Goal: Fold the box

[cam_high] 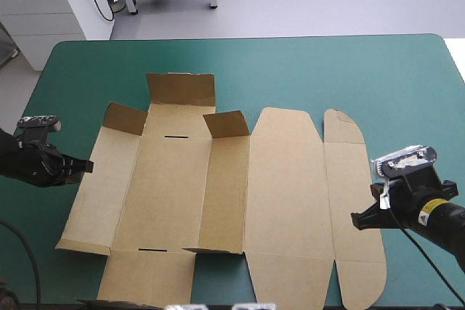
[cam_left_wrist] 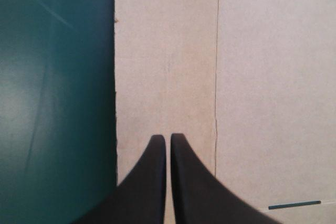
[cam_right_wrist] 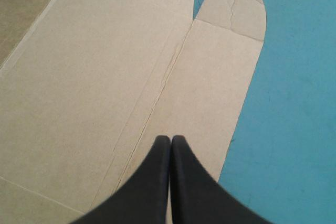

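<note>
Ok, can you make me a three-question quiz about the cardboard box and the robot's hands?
1. Where is the left gripper?
A) at the box's left edge
B) over the box's middle
C) at the table's far edge

2. How many thin slits are cut in the box?
A) five
B) none
C) two

3. The right gripper is:
A) wide open
B) shut
C) gripping a raised flap

Answers: 1 A, its tip sits over the rim of the left panel. 2 C, one slit lies toward the far end of the wide panel and one toward the near end. 3 B, its fingers meet in a pointed arch above the box's right strip.
</note>
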### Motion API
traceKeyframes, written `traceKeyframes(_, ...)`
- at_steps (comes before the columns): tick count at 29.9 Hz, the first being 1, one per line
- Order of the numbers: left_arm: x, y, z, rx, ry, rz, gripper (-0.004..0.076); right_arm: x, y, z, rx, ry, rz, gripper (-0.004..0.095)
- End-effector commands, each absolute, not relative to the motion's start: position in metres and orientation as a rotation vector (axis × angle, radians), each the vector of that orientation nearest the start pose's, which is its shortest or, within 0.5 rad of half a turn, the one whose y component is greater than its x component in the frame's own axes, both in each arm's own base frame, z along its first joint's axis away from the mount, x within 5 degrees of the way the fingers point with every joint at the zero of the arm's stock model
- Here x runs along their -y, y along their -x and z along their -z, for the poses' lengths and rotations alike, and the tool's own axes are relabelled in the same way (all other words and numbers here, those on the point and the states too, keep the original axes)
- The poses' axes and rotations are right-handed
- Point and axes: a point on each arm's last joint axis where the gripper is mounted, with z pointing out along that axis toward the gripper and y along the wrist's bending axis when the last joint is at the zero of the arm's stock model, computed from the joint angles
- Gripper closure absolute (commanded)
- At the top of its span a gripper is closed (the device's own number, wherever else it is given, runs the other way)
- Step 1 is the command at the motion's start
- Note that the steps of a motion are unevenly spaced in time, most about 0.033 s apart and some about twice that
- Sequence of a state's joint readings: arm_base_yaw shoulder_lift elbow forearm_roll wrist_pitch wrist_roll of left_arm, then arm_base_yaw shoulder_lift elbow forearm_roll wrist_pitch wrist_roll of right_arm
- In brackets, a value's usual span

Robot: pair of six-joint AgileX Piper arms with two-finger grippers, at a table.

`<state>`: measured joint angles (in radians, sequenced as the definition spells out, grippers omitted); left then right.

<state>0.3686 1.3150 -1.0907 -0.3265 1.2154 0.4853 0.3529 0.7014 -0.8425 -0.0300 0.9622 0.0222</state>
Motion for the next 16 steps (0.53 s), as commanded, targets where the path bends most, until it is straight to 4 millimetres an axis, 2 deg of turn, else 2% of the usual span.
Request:
traceKeyframes(1,-0.062,-0.246,-0.316,-2.818,-0.073,0.378,0.0705,-0.033,-0.097,-0.357,-2.193,0.314,-0.197,0.0929)
traceKeyframes(4,-0.069,-0.259,-0.316,-2.822,-0.026,0.385,0.0705,-0.029,-0.080,-0.353,-2.165,0.302,-0.236,0.0929)
traceKeyframes(7,-0.081,-0.257,-0.312,-2.851,0.018,0.335,0.0705,-0.025,-0.066,-0.350,-2.157,0.287,-0.260,0.0929)
traceKeyframes(10,-0.093,-0.251,-0.307,-2.883,0.143,0.312,0.0705,-0.021,-0.057,-0.346,-2.144,0.275,-0.266,0.0929)
traceKeyframes(16,-0.089,-0.245,-0.291,-2.914,0.164,0.394,0.0705,-0.018,-0.050,-0.329,-2.161,0.242,-0.269,0.0929)
